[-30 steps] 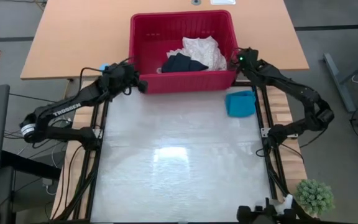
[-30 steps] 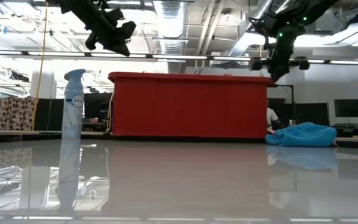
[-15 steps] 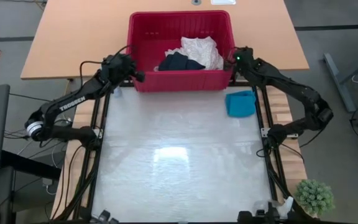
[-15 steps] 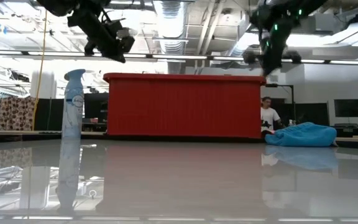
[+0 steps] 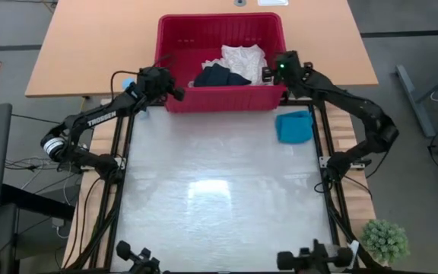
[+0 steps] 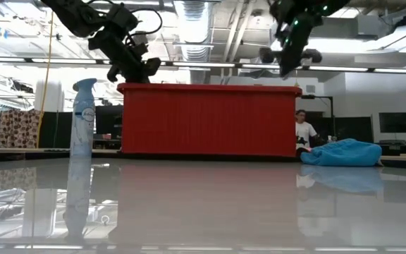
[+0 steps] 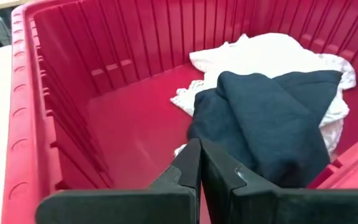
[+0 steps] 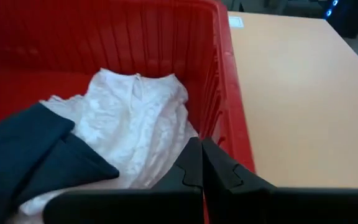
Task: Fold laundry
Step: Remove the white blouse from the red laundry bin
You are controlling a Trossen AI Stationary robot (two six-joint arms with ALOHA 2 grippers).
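A red basket (image 5: 219, 101) stands at the table's far edge. Inside it a dark navy garment (image 7: 260, 118) lies partly on a cream-white lacy cloth (image 8: 135, 118). A turquoise garment (image 5: 293, 126) sits bunched on the table, near the basket's right corner. My left gripper (image 7: 199, 149) is shut and hovers over the basket's near-left corner, pointing in at the navy garment. My right gripper (image 8: 201, 146) is shut and hangs above the basket's right rim, over the white cloth's edge.
A spray bottle (image 6: 82, 116) stands at the table's left side near the basket. A wooden table (image 5: 90, 46) lies beyond the basket. A small plant (image 5: 385, 240) sits at the near right. A person (image 6: 304, 132) shows in the room behind.
My left gripper has sunk and gone toward the basket's near-left corner. My right gripper has risen and moved left from outside the basket's right wall to above its rim, rolling a little. The basket has slid slightly toward the table's left.
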